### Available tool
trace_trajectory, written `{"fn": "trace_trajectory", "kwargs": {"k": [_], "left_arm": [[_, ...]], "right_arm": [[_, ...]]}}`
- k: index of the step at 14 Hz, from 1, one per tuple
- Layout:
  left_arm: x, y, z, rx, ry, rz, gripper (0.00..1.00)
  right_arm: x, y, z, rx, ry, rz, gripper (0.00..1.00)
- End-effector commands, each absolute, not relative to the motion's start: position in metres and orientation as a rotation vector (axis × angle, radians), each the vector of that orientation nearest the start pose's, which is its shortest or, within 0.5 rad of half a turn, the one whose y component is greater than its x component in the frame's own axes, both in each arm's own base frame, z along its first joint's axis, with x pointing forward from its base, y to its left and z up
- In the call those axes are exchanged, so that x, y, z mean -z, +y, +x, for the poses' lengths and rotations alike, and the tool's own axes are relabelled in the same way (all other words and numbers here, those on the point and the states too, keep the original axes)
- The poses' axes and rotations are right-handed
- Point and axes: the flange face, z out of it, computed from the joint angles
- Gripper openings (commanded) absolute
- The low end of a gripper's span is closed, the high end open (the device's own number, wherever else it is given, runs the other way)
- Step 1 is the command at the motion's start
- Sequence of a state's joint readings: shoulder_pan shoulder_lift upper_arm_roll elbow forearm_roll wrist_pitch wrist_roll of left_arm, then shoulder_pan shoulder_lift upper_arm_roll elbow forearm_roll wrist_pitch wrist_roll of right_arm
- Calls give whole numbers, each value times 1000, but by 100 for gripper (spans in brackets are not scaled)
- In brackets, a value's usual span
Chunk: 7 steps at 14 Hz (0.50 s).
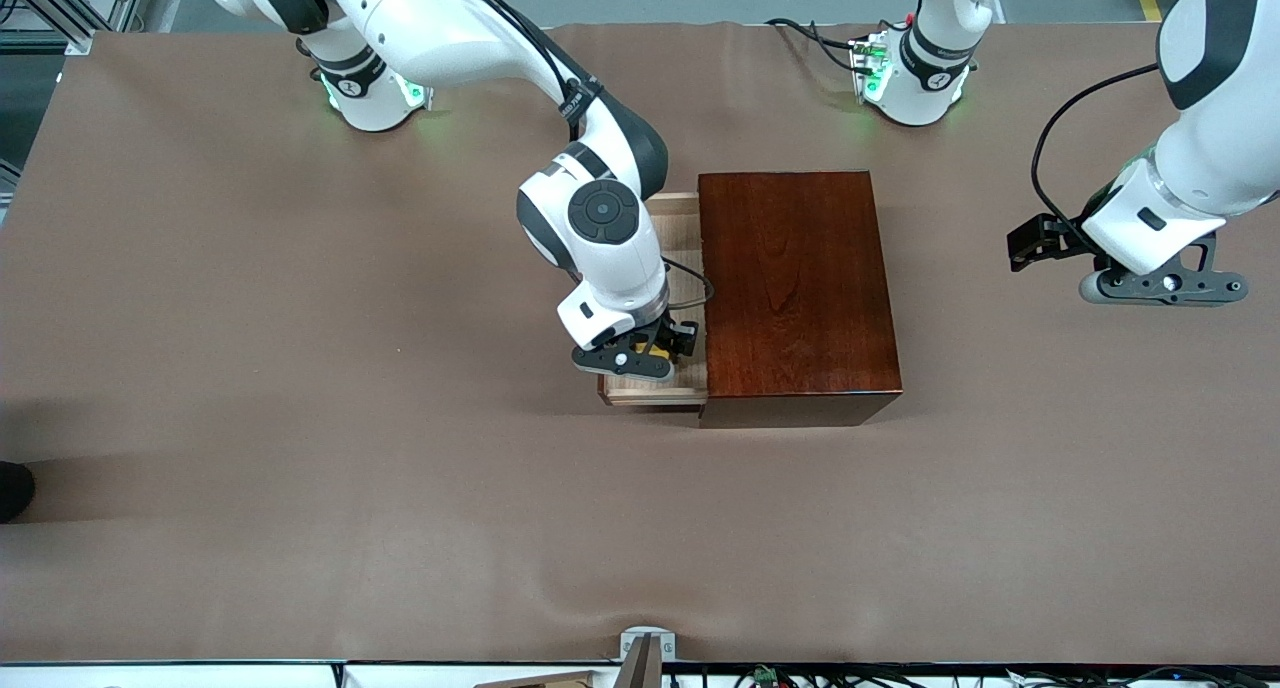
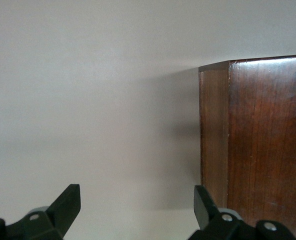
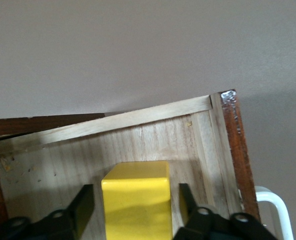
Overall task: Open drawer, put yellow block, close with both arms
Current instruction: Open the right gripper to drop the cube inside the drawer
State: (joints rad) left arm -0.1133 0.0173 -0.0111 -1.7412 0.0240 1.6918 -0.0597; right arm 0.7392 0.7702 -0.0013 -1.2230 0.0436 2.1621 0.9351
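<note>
One yellow block [image 3: 135, 200] in drawer [image 3: 188, 135] | handle [image 3: 275, 207] only at right wrist

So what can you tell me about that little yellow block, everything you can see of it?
The yellow block is a small, plain, bright-yellow cube with smooth faces and crisp edges, no markings. It sits in the open drawer, over its pale wood floor near one corner, close to the white handle. The right gripper straddles it, fingers standing slightly off its sides with thin gaps showing. It rests on the floor.
</note>
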Motion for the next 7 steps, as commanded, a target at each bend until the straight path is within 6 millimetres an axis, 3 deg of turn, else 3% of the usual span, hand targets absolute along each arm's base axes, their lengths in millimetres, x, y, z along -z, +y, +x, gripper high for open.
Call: {"fn": "trace_trajectory", "kwargs": {"k": [1,5,7], "left_arm": [[-546,-71,556,-105,97,-3106,100],[-545,-71,556,-108,94,-3107,100],[-540,-76,557,-118,33,-3104,100]], "right_arm": [[-339,522,569,123,343,-2949,100],[-382,504,570,70,369,-2980,100],[-437,480,575,88,404,-2952,100]]}}
